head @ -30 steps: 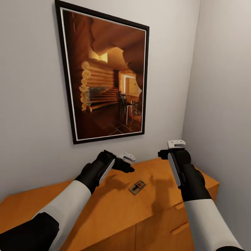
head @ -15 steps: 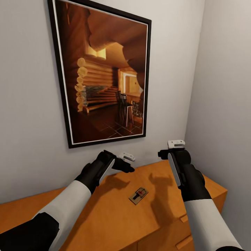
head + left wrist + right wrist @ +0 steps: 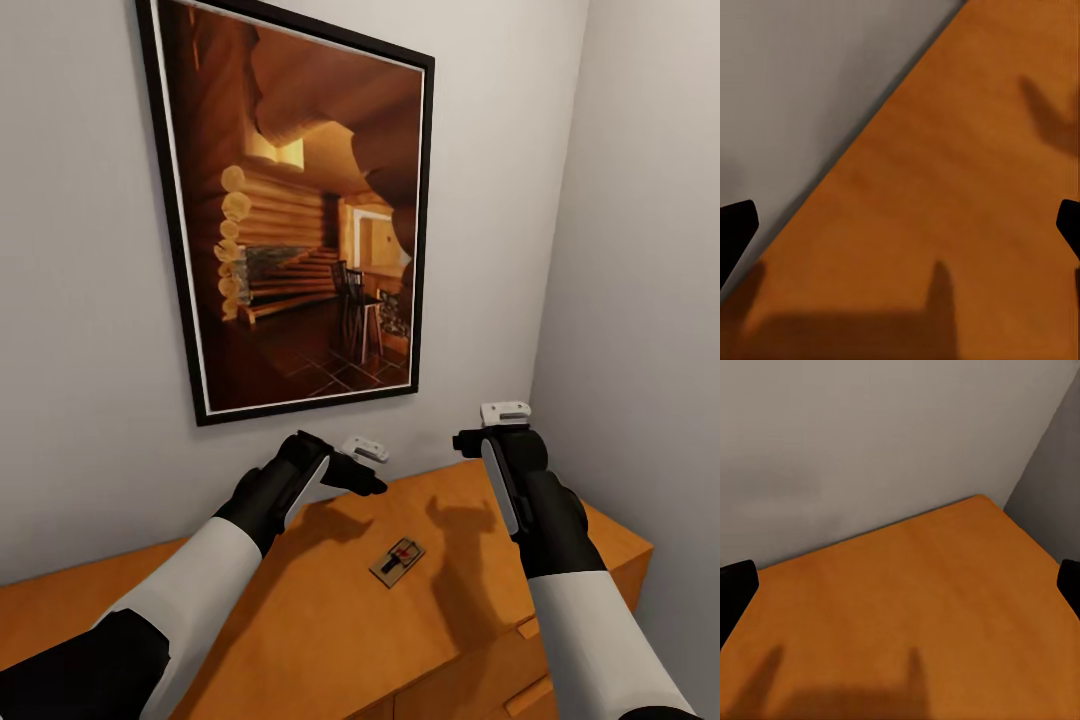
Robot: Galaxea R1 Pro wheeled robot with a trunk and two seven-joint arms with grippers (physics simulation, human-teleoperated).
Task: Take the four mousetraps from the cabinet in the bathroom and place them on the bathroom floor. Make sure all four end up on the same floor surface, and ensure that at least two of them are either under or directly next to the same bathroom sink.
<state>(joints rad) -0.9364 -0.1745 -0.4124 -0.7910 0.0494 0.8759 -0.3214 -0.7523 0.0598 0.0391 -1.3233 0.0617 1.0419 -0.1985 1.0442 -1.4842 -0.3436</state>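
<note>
one mousetrap (image 3: 395,560) on cabinet (image 3: 320,620) top – btwn both arms

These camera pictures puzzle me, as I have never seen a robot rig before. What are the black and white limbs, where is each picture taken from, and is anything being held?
The limbs are a simulated robot's two arms, seen from a camera on its head. The left gripper and right gripper hover over an orange-brown cabinet that stands against a grey wall under a framed picture. One mousetrap lies flat on the cabinet top between the arms. The other two pictures come from cameras near each gripper, looking along its fingers: the dark tips at the edges are far apart, so both jaws stand open, with bare wood and wall between them. Nothing is held.
</note>
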